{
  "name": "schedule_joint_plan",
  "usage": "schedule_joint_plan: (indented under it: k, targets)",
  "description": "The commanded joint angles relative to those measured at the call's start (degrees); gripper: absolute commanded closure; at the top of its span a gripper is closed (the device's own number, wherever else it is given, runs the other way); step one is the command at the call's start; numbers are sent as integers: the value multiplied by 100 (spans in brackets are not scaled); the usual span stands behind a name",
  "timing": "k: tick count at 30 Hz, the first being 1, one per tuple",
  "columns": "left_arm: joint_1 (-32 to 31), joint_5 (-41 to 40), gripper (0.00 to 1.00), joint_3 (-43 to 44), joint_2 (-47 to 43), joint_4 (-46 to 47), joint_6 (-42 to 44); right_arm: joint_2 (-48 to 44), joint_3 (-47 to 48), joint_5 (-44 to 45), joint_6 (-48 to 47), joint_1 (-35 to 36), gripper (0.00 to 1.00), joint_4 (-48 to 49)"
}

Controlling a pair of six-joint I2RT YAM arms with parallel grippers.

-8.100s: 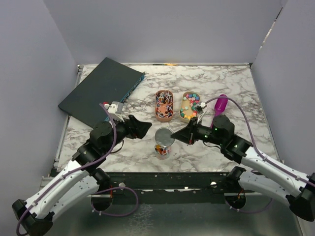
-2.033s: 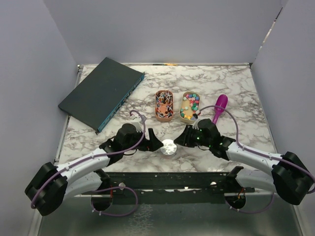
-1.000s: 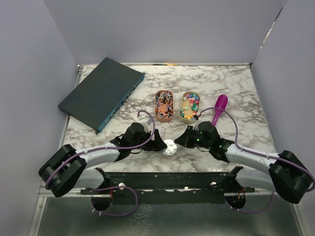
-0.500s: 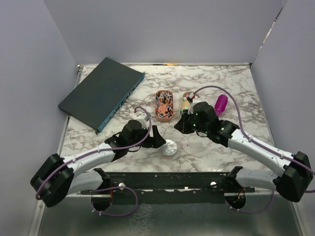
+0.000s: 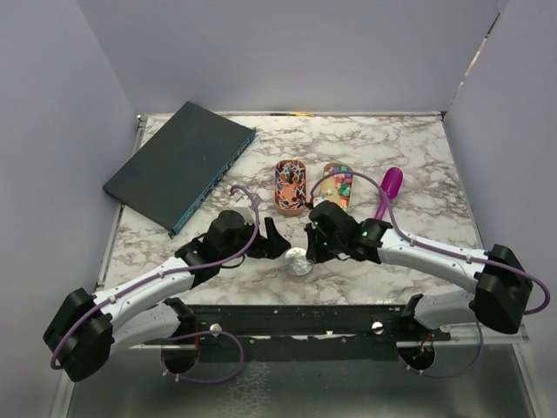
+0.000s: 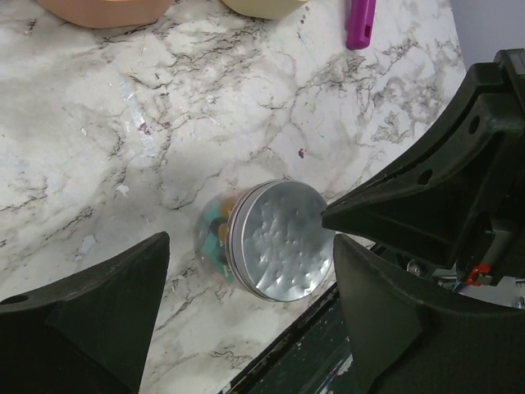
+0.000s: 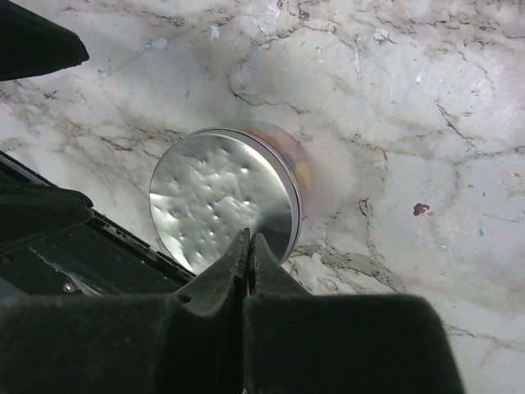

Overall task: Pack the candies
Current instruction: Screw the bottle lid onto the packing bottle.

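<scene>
Records left gripper point(image 6: 250, 246) wide open, empty, facing lidded jar point(image 6: 212, 234). Notes right gripper point(image 7: 248, 238) pinched shut, empty, tips at lid point(image 7: 217, 205) rim. Locates candies point(image 5: 291, 181) in two trays point(image 5: 290, 209) beyond, some inside jar.

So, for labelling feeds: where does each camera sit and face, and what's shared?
Top external: above, behind the bases, looking down on the marble table; left arm, right arm show.
Left wrist: on left arm, faces down at the small silver-lidded clear jar, framed by the open left end effector.
Right wrist: on right arm, faces down; the shut right end effector points at the jar.
Shared: all show the jar.
</scene>
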Motion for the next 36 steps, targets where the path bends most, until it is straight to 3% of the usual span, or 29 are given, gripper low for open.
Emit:
schedule_joint_plan:
  k: [1,14,24,29,31,36]
  targets:
    - [-20,-142,18,90,-64,-149,89,-11,351,455,29,107,100,-263]
    - [-20,-174,18,108,-40,-158,114,756,-287,593,294,259,99,-3]
    - [-20,-41,18,63,11,-148,242,-45,105,897,377,299,99,-57]
    - [-302,-258,14,-94,-85,-136,326,-503,222,1150,436,299,87,-65]
    - [-589,-535,2,-132,-114,-147,382,-652,202,1240,433,300,82,-75]
    - [-1385,-1407,1,-316,-375,-153,385,-956,77,1496,402,295,76,-129]
